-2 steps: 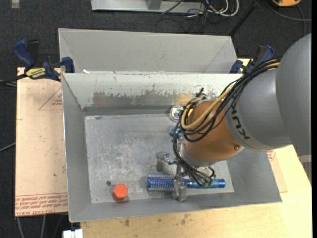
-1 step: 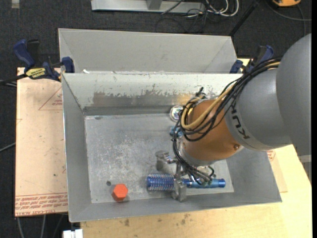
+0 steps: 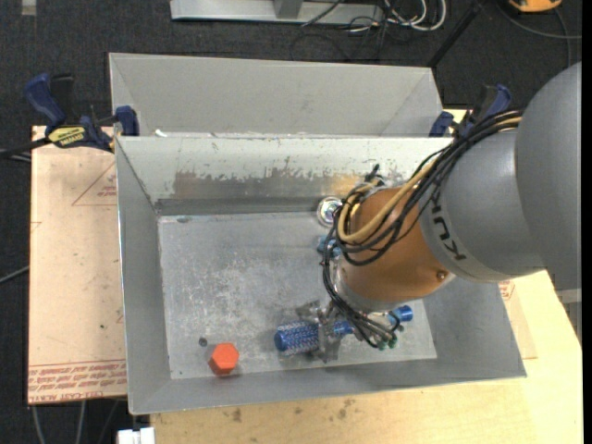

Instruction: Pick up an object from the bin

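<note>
My gripper reaches down under the orange wrist cover to the bin's front middle. Its tips sit right at a blue bristly brush-like roller lying on the floor there. The roller's right end runs under the gripper, where more blue parts show to the right. I cannot make out whether the roller is between the fingers. A small orange block lies at the front left, well apart from the gripper. A small shiny round thing sits near the back wall, just above the wrist cover.
A tiny dark speck lies beside the orange block. The arm and its cables cover the bin's right half. Bare floor stretches across the left and middle of the bin.
</note>
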Available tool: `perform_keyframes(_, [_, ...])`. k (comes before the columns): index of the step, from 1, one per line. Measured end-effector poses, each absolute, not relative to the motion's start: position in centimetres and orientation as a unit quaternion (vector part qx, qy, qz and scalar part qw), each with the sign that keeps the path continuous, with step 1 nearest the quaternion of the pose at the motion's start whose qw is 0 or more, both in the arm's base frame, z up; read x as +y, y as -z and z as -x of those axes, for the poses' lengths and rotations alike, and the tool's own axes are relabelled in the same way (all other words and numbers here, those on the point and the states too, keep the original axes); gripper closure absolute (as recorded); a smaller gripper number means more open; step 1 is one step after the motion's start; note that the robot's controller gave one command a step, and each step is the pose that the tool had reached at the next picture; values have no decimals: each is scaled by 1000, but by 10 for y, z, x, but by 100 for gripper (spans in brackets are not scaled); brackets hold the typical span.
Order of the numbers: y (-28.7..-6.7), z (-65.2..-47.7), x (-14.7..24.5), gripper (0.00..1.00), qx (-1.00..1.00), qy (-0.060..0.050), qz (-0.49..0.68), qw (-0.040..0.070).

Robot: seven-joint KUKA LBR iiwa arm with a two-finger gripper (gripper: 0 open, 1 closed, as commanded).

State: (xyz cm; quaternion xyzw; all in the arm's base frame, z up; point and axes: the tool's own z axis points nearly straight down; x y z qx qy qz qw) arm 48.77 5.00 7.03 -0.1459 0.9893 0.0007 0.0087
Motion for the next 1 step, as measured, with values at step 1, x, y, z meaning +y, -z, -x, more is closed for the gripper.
perform_keyframes(1, [-100,-488,51,100,989,0,147,1])
